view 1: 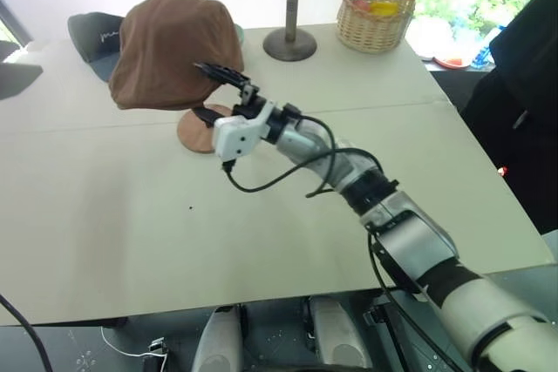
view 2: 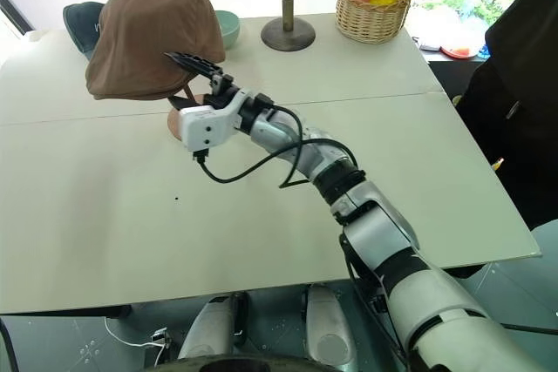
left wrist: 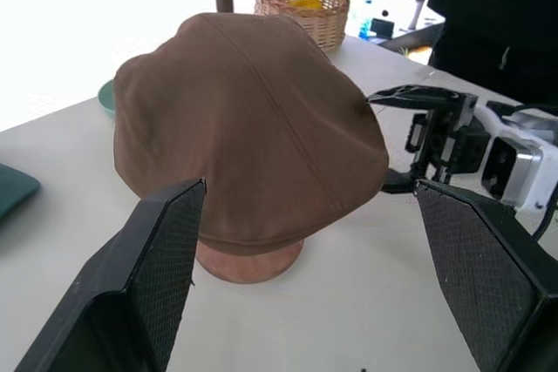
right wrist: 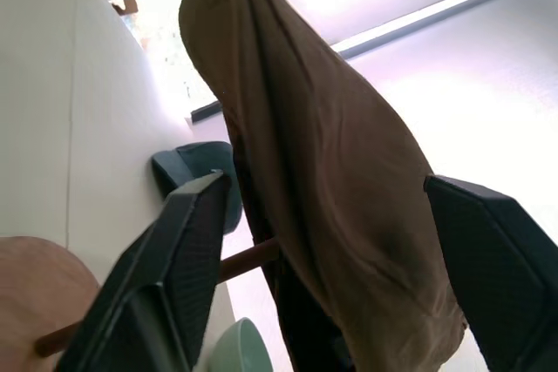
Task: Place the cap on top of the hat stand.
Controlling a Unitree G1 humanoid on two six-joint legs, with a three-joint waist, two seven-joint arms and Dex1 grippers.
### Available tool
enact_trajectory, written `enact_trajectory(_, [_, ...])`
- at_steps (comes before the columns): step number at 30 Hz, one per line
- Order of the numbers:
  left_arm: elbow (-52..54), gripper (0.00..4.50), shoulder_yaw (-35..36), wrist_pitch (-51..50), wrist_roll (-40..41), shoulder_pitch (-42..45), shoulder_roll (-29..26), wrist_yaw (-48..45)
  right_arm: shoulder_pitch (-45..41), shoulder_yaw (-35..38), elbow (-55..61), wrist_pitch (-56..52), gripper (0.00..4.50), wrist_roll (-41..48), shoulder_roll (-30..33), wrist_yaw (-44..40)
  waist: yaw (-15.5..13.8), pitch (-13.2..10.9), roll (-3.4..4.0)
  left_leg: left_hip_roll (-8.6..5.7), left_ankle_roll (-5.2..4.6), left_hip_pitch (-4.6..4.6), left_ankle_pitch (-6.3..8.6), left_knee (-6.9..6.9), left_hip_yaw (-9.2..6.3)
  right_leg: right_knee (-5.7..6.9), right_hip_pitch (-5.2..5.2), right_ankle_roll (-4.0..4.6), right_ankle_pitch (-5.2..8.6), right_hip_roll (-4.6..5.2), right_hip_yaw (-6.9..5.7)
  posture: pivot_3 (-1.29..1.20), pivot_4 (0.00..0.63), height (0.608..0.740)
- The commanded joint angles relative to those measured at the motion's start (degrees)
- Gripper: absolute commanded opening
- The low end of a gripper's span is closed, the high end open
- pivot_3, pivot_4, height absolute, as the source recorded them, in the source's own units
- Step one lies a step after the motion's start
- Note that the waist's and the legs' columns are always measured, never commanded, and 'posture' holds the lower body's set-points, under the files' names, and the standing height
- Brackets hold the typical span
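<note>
— Where draped over the hat stand (left wrist: 249, 260) on the desk (view 1: 105, 241), sat the cap (view 1: 174, 48) already?
— Sat on top, yes, above disc and rod. Lay just beyond the right pincer (view 1: 214, 91), spread at the cap's near edge, gripping nothing.
— And the left pincer (left wrist: 309, 267)?
— Spread too, empty, farther off.

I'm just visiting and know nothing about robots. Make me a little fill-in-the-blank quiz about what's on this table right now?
1. The brown cap sits on top of the wooden hat ____.
2. The right claw, beside the cap, has its fingers ____.
3. The wicker ____ at the table's far edge holds colourful items.
4. Behind the cap lies a dark baseball cap with ____ lettering.

Missing words: stand; open; basket; white
</note>
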State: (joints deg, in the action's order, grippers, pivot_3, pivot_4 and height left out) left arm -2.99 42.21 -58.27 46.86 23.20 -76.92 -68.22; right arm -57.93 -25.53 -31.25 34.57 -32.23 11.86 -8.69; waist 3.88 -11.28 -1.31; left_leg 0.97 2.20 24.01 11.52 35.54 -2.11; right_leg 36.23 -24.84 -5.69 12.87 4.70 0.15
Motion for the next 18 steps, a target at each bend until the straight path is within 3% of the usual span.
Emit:
enact_trajectory(1, [1.91,4.03,2.55,-0.15,0.52,-0.29,-0.53,0.09,4.1,5.16,13.65,-1.73,3.75,8.84,5.81,-8.45,-0.15,0.0,-0.01,0.0,0.0,0.0,0.0,0.0,-0.01,0.0,0.0,0.0,0.0,0.0,0.0,0.0,0.15,0.74])
enact_trajectory(6, [1.46,4.03,2.71,0.76,-0.33,-1.88,-0.62,-0.99,11.05,11.5,30.24,-14.4,3.75,31.82,21.31,-31.56,-0.36,-0.02,0.0,0.0,0.0,-0.03,0.0,0.03,0.0,-0.01,0.06,0.01,0.02,0.0,0.0,0.0,0.15,0.74])
enact_trajectory(11, [-1.7,4.03,2.55,3.17,-2.15,-2.8,-2.46,-3.36,9.04,20.07,35.01,-47.42,3.75,61.62,39.99,-60.34,-0.6,-0.06,0.02,0.03,-0.02,-0.33,0.01,0.03,0.07,-0.03,0.29,0.2,0.13,0.0,0.03,0.0,0.15,0.74])
enact_trajectory(14, [-3.55,4.03,3.35,4.42,-4.09,-4.56,-4.06,-6.35,1.18,22.6,25.43,-61.29,3.75,67.31,45.12,-68.9,-0.33,-0.11,0.1,0.09,-0.03,-0.5,0.02,-0.01,0.24,-0.06,0.33,0.44,0.23,0.02,0.08,0.0,0.15,0.74])
enact_trajectory(18, [-5.79,4.03,4.85,6.17,-6.81,-6.58,-5.41,-9.26,-10.26,21.79,11.16,-69.67,3.75,65.57,45.72,-75.7,0.11,-0.1,0.08,0.16,-0.01,-0.57,0.04,-0.21,0.33,-0.13,0.24,0.51,0.29,0.01,0.1,0.0,0.15,0.74])
